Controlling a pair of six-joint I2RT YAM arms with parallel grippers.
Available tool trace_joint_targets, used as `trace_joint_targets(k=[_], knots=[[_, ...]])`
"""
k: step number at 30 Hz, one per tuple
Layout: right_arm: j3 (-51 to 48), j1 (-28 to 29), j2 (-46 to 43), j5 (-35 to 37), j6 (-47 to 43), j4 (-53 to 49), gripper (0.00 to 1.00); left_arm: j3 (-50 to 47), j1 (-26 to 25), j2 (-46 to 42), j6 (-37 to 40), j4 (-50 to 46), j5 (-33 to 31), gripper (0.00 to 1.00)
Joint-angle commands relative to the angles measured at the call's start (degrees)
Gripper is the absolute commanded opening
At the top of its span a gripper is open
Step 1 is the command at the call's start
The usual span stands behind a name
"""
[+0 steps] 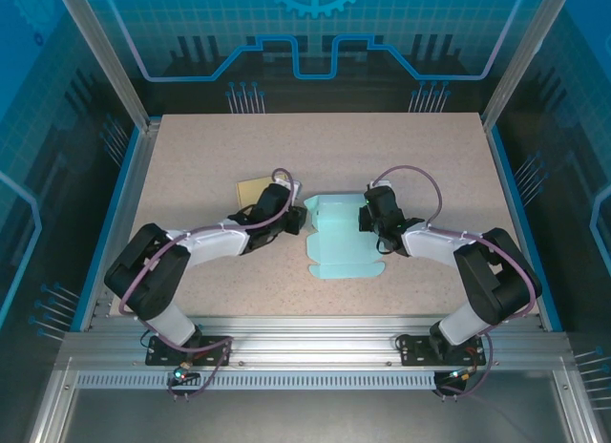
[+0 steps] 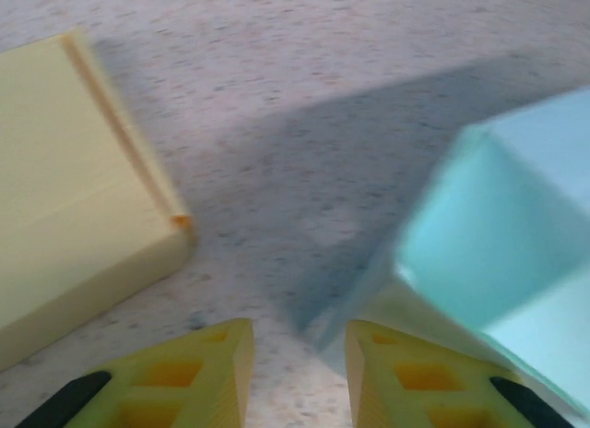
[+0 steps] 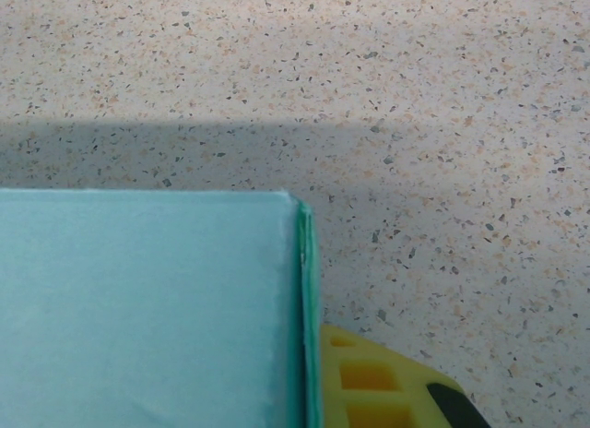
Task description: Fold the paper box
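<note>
The teal paper box (image 1: 339, 242) lies partly folded in the middle of the table, its far end raised into walls. My left gripper (image 1: 298, 219) is at the box's far left corner. In the left wrist view its yellow fingers (image 2: 217, 373) stand apart with bare table between them, and a raised teal flap (image 2: 498, 234) meets the right finger. My right gripper (image 1: 368, 220) is at the box's far right side, shut on an upright teal wall (image 3: 147, 308). One yellow finger (image 3: 369, 377) presses against that wall's edge; the other is hidden behind the paper.
A tan folded box (image 1: 255, 191) sits just left of and behind my left gripper, close to its left finger (image 2: 74, 188). Speckled tabletop (image 1: 191, 157) extends all around, bounded by blue rails and the metal frame at the near edge.
</note>
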Motion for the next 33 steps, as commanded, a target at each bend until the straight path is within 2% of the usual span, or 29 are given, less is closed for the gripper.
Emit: trace_joint_targets(k=[1,7,13,20,24,31,33], knots=[[0.6,1.3,0.5,-1.5,0.3,-2.0,0.00,1.7,-1.7,0.1,3.7,1.2,1.8,0.34],[0.8,1.3,1.0,-1.7,0.3,-1.6,0.00,1.3,-2.9,-0.2,6.0,0.6,4.2,0.37],[0.9,1.4,1.4,-2.2,0.2,-1.4,0.00,2.3,-2.9,2.5,10.8,1.1,1.6,0.37],[0.7,1.4,1.5,-2.8,0.0,-1.0,0.00,1.3,-2.9,5.0,16.4,11.4,2.2,0.40],[0.6,1.5,1.5,-3.3,-0.2,-0.7,0.00,2.2,-2.9,7.4,18.6,14.0,2.0,0.40],[0.7,1.8,1.4,-3.8,-0.5,-0.6,0.00,5.5,-2.9,12.9,18.1,17.1,-4.7,0.32],[0.5,1.9,1.3,-3.8,-0.6,-0.7,0.00,7.2,-2.8,13.7,16.6,15.2,-7.2,0.31]])
